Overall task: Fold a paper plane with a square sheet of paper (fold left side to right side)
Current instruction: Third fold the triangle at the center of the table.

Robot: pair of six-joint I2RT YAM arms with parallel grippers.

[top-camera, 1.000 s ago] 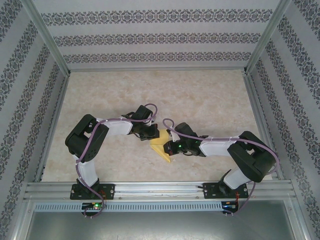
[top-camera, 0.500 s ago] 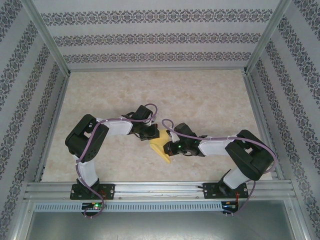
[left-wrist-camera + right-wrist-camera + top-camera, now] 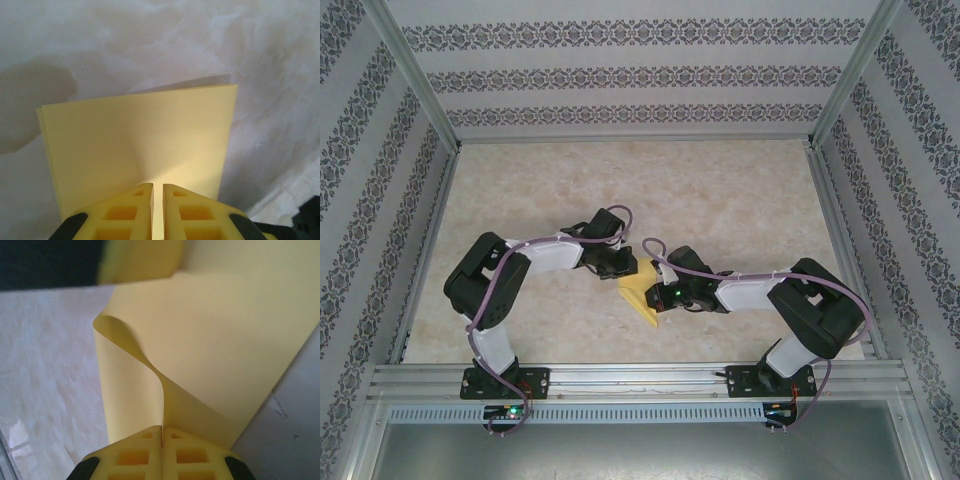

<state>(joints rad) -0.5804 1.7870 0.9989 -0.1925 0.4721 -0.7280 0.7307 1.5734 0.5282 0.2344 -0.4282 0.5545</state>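
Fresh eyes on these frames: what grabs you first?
The thin pale-yellow sheet of paper, mid-table on the marbled beige tabletop, between both arms. The right gripper pinches a curled-up flap of it; the left gripper sits at the sheet's edge, jaws a slit apart.

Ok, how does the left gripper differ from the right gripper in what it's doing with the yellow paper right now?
The left gripper has its jaws parted by a slim gap, while the right gripper has its jaws pressed together. The right gripper pinches a raised, curling flap of the square sheet of paper. Ahead of the left gripper the paper lies flat, and I can't see it gripped. Both have yellow fingers and sit at the sheet's edge.
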